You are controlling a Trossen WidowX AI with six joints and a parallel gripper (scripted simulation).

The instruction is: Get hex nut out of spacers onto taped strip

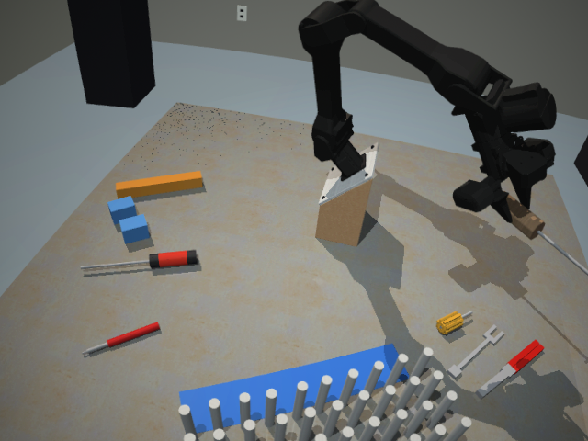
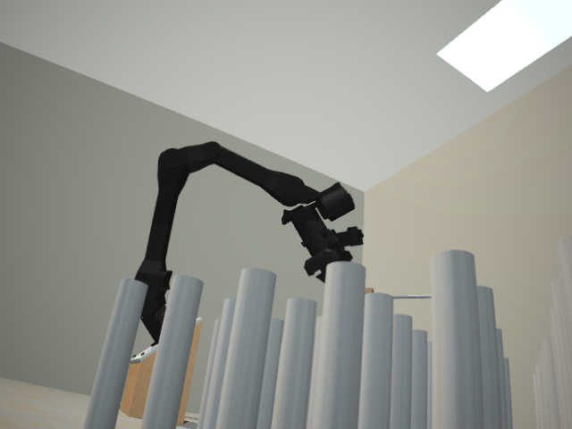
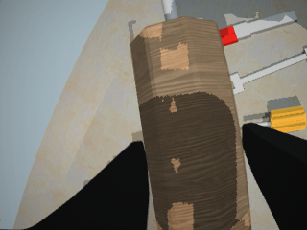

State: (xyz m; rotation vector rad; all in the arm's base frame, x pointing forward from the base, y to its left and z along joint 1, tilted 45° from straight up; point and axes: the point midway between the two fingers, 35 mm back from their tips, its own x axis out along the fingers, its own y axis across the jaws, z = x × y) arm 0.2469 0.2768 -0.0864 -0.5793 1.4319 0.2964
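Observation:
My gripper [image 1: 517, 213] [image 3: 194, 144] is shut on the wooden handle [image 1: 533, 224] [image 3: 175, 81] of a tool, held above the table's right side. Its thin metal rod [image 1: 562, 249] [image 2: 411, 297] [image 3: 169, 10] points away from the hand and runs out of view at the right in the top view, so its far end is hidden. The grey metal spacers [image 1: 270, 409] [image 2: 341, 346] stand upright in rows, those in view untouched by the arm. The blue taped strip [image 1: 256, 380] lies in front of them. The hex nut is not visible in any view.
Right side: a yellow-handled tool [image 1: 449, 322] [image 3: 288, 120], a grey forked tool [image 1: 474, 351] [image 3: 271, 69] and a red-handled blade [image 1: 525, 356] [image 3: 229, 36]. Left side: a red-black screwdriver [image 1: 173, 259], a thin red tool [image 1: 132, 334], blue blocks [image 1: 135, 230] and an orange bar [image 1: 161, 185].

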